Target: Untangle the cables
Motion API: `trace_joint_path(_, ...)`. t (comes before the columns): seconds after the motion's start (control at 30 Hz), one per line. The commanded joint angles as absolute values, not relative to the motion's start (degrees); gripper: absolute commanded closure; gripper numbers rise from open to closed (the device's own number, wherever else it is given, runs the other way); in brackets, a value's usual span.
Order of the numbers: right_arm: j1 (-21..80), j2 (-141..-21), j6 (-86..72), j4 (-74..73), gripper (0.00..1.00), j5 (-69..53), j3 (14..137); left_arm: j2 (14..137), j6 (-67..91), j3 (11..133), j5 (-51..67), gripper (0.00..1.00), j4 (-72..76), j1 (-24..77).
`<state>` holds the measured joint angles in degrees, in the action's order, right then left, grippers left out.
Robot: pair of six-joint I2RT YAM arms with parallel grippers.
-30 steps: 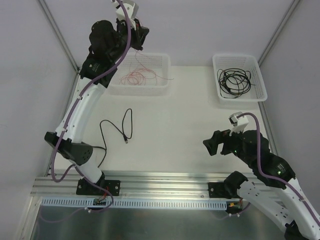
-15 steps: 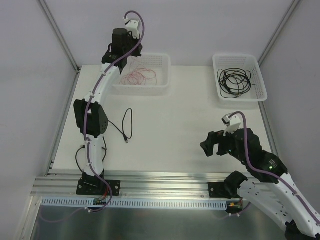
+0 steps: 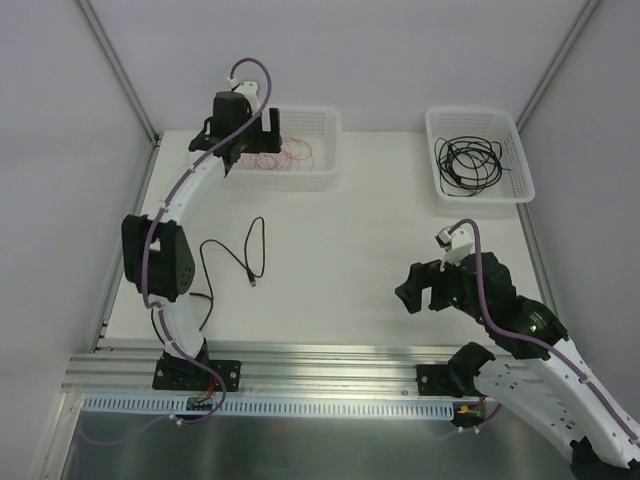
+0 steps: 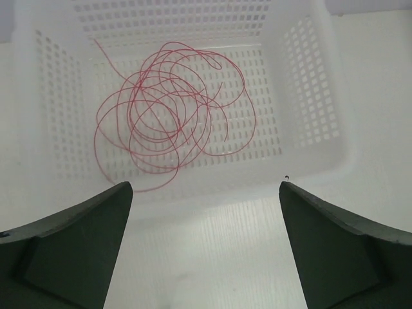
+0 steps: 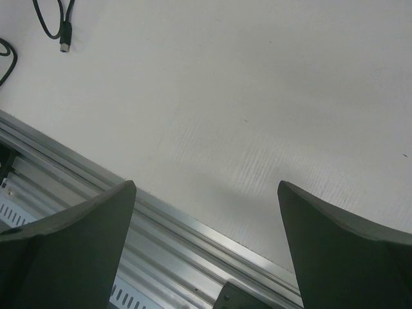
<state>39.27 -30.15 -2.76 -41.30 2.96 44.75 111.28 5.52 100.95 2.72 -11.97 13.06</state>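
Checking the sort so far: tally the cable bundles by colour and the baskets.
Red-pink cable bundle: 1, in the left basket
Black cables: 2, the black coil in the right basket and the loose black cable on the table
White baskets: 2
Total: 5

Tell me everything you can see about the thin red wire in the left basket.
The red wire is a very fine pinkish-red strand, seemingly plastic-coated, coiled into many loose overlapping loops, one free end trailing toward the back left corner. It lies flat on the perforated floor of the white plastic basket, left of centre in the wrist view. Nothing grips it: the left gripper hangs open before the basket, clear of the wire.
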Motion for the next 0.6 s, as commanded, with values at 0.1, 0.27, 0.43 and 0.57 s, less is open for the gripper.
trace_joint_path(0.1, 39.73, -33.31, -4.13, -37.8, 0.03, -3.33, 44.04, 83.98, 13.44, 86.59, -4.48, 0.01, -21.67, 12.92)
trace_joint_path(0.27, 39.99, -33.05, -5.1, -36.3, 0.03, -5.88, 42.8, 72.0, 18.62, 70.71, -9.13, 0.01, -31.19, 12.92)
trace_joint_path(0.43, 40.61, -32.7, -5.71, -36.48, 0.03, -7.03, 42.1, 62.33, 21.97, 58.2, -10.9, 0.01, -35.07, 12.39)
trace_joint_path(0.57, 41.39, -31.3, -6.94, -36.12, 0.03, -8.35, 40.87, 59.68, 25.39, 50.72, -11.86, 0.03, -35.33, 11.87)
